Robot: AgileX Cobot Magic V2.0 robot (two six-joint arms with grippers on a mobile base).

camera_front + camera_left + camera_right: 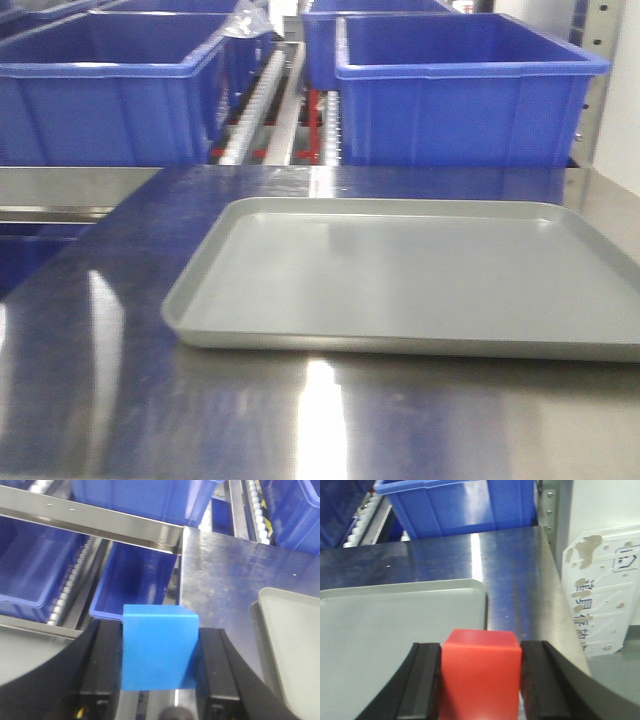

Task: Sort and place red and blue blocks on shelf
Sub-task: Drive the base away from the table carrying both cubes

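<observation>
Clamped between jaws: blue block (157, 650) in left gripper (160, 642), red block (481, 675) in right gripper (481, 652). If released early, blue block could be lost into bin (135, 580).

A white flat panel (602, 590) stands at the right edge of the right wrist view and bears the only writing. A column of pale grey-blue Chinese characters runs down its left part, with a small house-shaped outline sign above right. The print is worn, patchy and blurred, too scraped to read.
</observation>
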